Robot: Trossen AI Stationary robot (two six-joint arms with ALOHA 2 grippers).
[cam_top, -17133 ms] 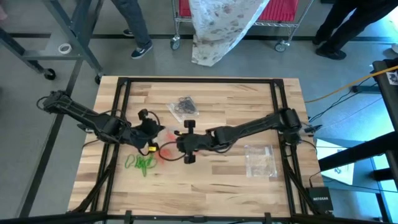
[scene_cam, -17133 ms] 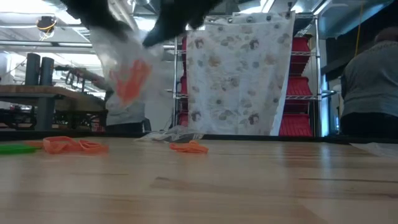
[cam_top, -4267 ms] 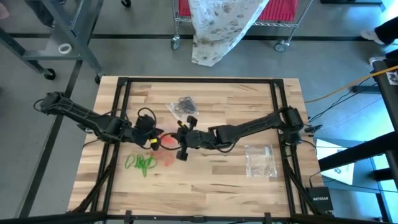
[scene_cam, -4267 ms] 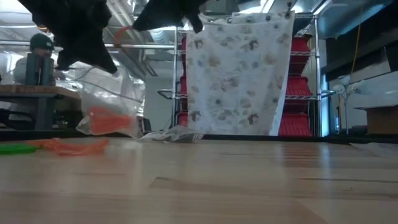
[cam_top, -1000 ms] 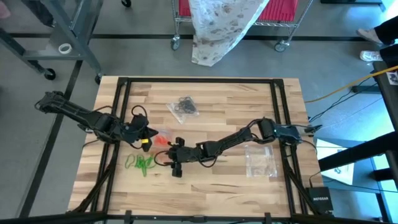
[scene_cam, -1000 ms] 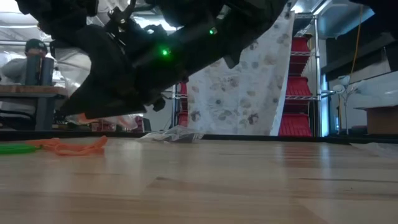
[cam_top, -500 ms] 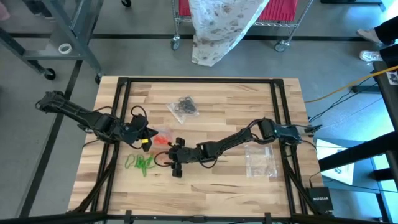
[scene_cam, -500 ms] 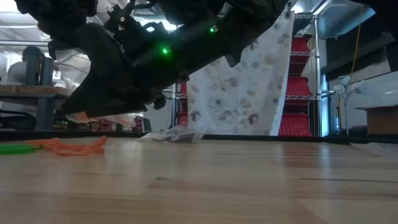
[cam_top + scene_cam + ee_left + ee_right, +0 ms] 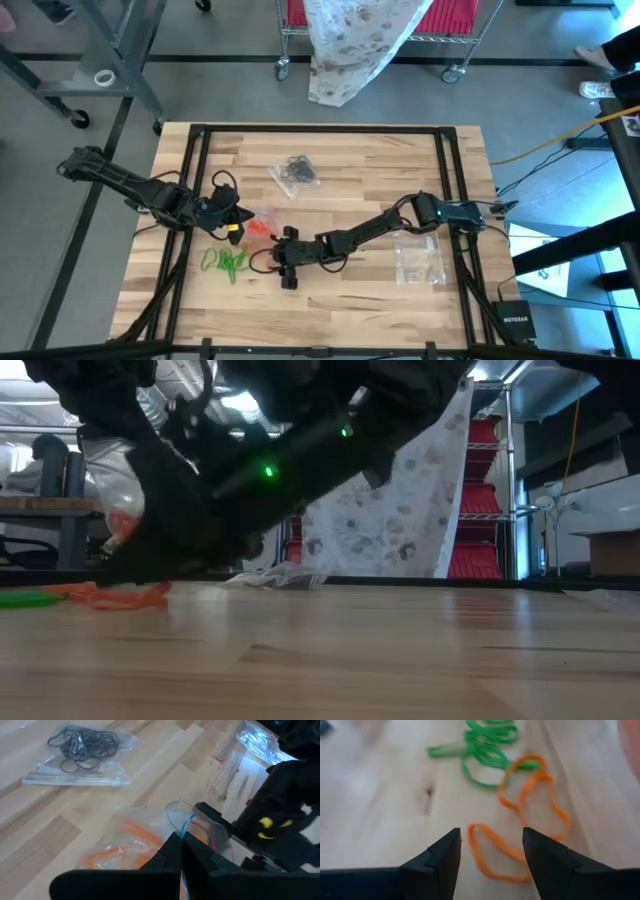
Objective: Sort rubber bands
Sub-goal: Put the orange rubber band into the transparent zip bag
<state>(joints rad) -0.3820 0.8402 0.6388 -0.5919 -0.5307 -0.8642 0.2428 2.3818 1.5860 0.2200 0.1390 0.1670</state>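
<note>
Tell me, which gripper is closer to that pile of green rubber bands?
The right gripper, probably. It hangs open just beside the green rubber bands, over loose orange ones. The left gripper sits farther back, shut on a clear bag.

Workshop — wire shelving (image 9: pixel 490 490), concrete floor (image 9: pixel 60 200).

Loose orange rubber bands (image 9: pixel 532 805) are lying flat on the wooden tabletop as thin, uneven loops, two of them overlapping and a third (image 9: pixel 495 852) sitting just beside them. Bright green rubber bands (image 9: pixel 482 742) are lying in a tangled cluster next to them, one green loop touching an orange one. More orange bands (image 9: pixel 127 842) are sitting bunched inside a clear plastic bag (image 9: pixel 150 827). Black rubber bands (image 9: pixel 82 745) are resting in a loose heap inside another clear bag (image 9: pixel 107 772) lying flat, well apart from the loose ones.
</note>
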